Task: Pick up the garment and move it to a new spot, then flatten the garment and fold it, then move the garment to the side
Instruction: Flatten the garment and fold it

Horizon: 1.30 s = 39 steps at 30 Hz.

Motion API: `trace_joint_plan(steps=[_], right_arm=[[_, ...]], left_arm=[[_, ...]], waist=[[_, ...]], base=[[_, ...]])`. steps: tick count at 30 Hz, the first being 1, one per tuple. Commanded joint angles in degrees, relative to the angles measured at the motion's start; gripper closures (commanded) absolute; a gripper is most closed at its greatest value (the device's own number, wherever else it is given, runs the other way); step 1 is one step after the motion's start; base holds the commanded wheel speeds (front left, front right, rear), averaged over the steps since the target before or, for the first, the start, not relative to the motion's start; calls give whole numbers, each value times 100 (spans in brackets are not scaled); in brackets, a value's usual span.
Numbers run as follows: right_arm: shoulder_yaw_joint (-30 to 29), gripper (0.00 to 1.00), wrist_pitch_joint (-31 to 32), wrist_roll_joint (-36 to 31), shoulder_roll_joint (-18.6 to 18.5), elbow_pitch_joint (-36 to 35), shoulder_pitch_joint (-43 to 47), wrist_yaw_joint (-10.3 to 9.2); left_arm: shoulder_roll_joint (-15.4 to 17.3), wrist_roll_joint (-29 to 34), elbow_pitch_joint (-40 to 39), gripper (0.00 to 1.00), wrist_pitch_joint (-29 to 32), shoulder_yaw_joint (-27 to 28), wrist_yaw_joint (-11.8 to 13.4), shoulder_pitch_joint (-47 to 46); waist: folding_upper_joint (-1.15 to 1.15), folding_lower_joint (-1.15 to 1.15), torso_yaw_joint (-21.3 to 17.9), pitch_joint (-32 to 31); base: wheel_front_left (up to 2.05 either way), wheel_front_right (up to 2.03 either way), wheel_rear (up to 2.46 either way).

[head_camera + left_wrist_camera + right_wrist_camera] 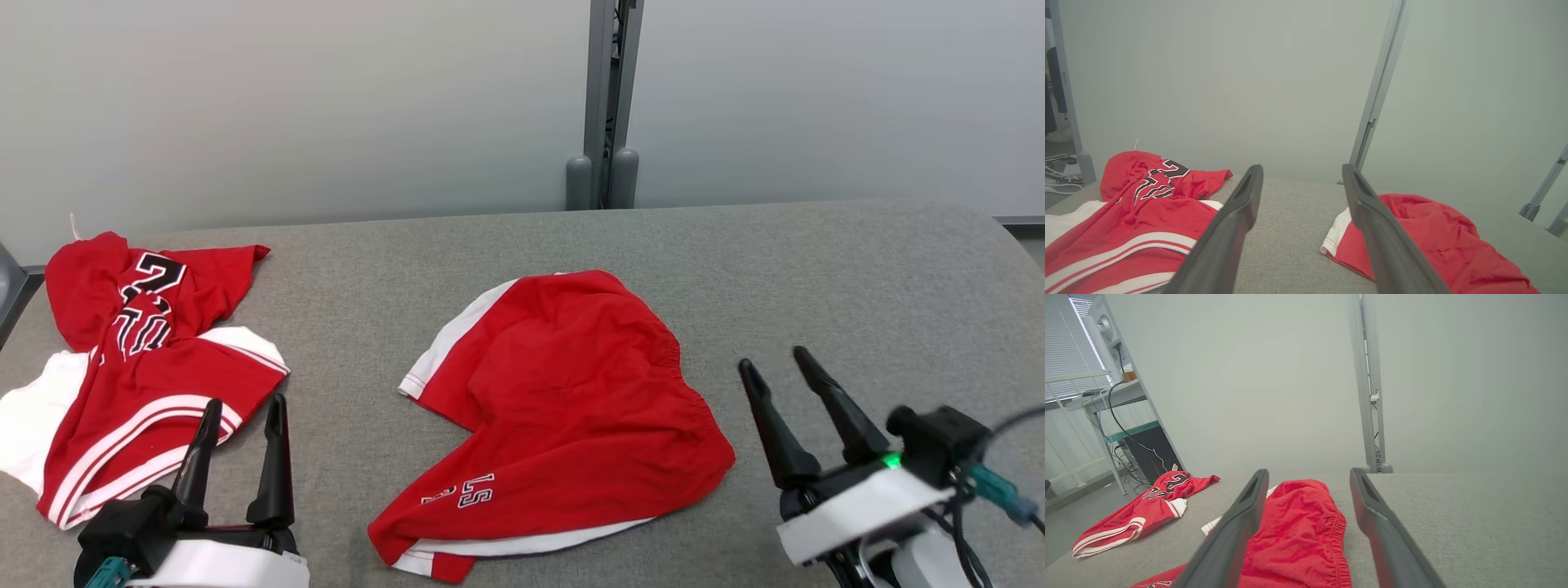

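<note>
Here we are at the grey table (816,269), and the red shorts (563,408) lie right in the middle of it, crumpled and far from flat. There's a white side stripe along their far left edge and more white trim at the near hem. The elastic waistband is bunched up on the right, with black-and-white lettering near the lower left corner. Nothing has hold of them!

The left gripper (246,402) sits at the lower left of the head view, its two dark fingers pointing up and spread wide, nothing between them. It stands at the near right edge of a second garment, a red jersey (139,384) with white stripes and black numerals. That one is heaped at the table's left end, well apart from the shorts. The left wrist view shows bare grey table between the fingers, with the jersey to one side and the shorts to the other.

Over on the right, the right gripper (772,358) is spread wide as well and empty, fingers tilted up and leftward. It's near the waistband side of the shorts, with a strip of bare table between. In the right wrist view one finger crosses in front of the red cloth, the other over plain table.

Behind it all is a pale wall, with a grey post (608,98) at the table's far edge
</note>
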Motion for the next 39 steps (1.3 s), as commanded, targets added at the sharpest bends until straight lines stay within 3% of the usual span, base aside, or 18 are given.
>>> trace_joint_plan(steps=[1,8,13,39], right_arm=[[-304,0,-5,-314,86,-231,241,12],[-1613,0,-5,-1483,688,-1086,1181,13],[-2049,0,-5,-1771,898,-1242,1407,12],[-2029,0,-5,-1781,939,-960,1089,12]], left_arm=[[21,27,-25,0,-11,32,-8,60],[22,-4,-57,0,-11,102,-4,83],[20,-33,-85,0,-11,130,19,164],[17,-146,-80,0,-11,-148,222,178]], waist=[[0,0,-15,-6],[0,0,-60,12],[0,0,-78,77],[0,0,22,125]], base=[[0,0,0],[0,0,0],[0,0,0],[0,0,0]])
